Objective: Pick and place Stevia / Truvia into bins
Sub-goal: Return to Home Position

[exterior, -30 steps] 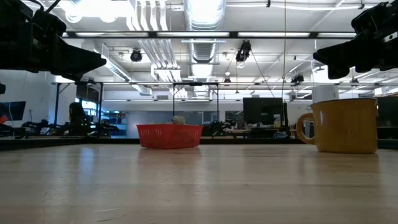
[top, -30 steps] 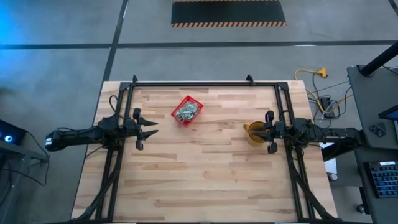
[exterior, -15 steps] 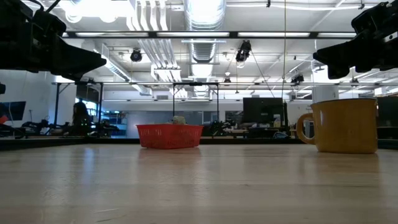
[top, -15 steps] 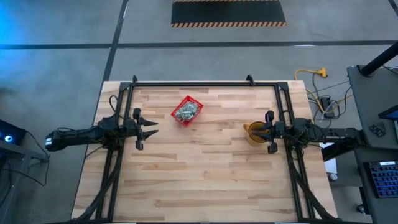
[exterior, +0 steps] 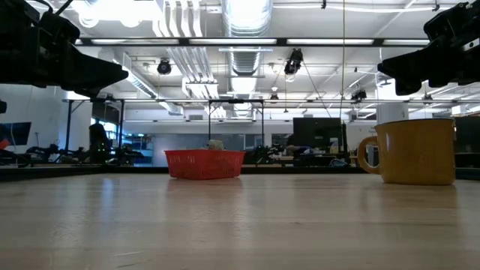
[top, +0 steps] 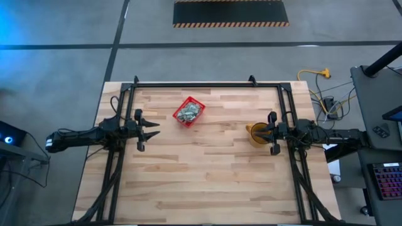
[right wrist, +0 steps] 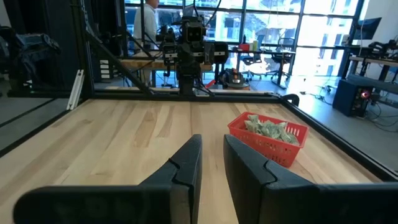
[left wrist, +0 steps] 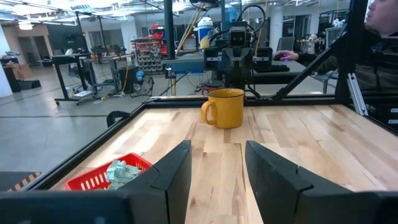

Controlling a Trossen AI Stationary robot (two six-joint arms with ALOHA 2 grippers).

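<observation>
Resting heaped in the red basket, toward the far side of the bench, are the Stevia sachets. At left the left gripper hovers released; the right gripper, fingers seemingly just parted, hangs over the yellow mug at right.

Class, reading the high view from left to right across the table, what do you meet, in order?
Left pincer → red basket holding sachets → yellow mug. The right pincer overlaps the mug, so its place is unclear.

Red latticed basket; pale green-white sachets; yellow mug; light wood table.
</observation>
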